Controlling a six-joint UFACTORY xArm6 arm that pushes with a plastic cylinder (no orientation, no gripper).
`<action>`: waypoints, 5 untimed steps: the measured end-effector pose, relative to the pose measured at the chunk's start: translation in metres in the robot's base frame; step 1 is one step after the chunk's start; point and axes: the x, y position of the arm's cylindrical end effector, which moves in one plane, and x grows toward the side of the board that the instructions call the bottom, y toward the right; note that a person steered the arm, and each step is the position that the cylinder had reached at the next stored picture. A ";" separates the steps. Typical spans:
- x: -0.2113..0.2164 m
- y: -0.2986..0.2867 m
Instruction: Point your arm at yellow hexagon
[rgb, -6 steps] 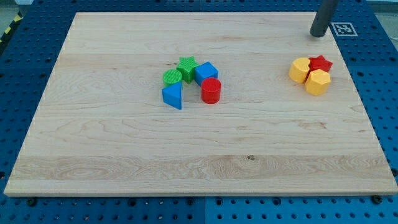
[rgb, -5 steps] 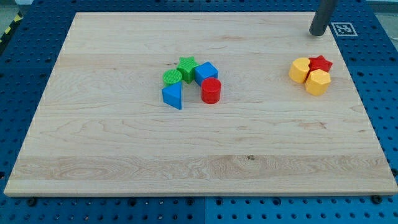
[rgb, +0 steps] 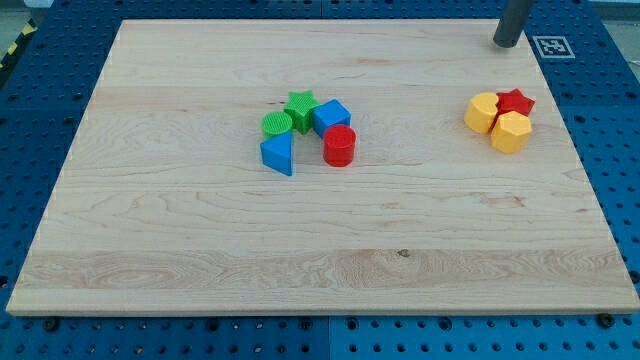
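Tip (rgb: 507, 44) farther from yellow hexagon (rgb: 511, 132)

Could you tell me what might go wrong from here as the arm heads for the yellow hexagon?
My tip sits at the view's top right, above the right-hand cluster. The yellow hexagon is the block lowest in the view there, packed against the red star and another yellow block. A straight run down would likely shove the star first. Two similar yellow blocks also invite stopping at the wrong one.

Pale wooden board (rgb: 200, 250) with visible grain – smooth, matt – on a blue perforated base (rgb: 610, 120)
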 end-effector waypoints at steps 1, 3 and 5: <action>-0.009 0.000; 0.038 0.035; 0.193 0.041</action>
